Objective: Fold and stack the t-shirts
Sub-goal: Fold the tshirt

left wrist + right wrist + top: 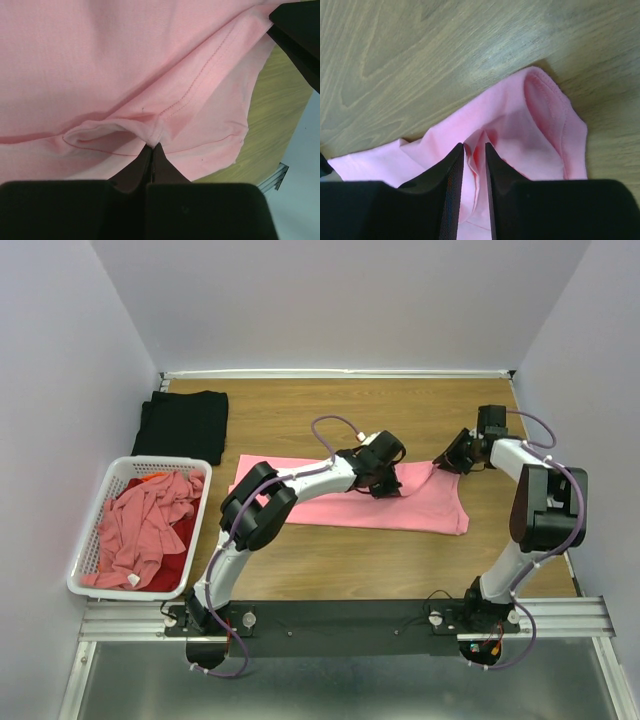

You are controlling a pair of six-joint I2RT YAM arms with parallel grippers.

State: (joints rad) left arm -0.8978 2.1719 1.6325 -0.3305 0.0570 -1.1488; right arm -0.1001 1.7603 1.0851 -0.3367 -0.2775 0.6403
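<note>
A salmon-pink t-shirt (330,502) lies spread across the middle of the wooden table. My left gripper (385,485) is over its right part, shut on a pinched ridge of the cloth (152,146) near a stitched seam. My right gripper (447,462) is at the shirt's far right corner, its jaws closed to a narrow gap on a fold of pink cloth (474,146) beside a hemmed opening (555,110). A black t-shirt (183,425) lies folded at the back left. More pink shirts (145,525) and a red one (170,570) lie heaped in the basket.
The white slatted basket (95,530) stands at the left edge of the table. Grey walls close in the left, back and right. A metal rail (560,615) with the arm bases runs along the near edge. Bare wood (420,50) shows beyond the shirt's corner.
</note>
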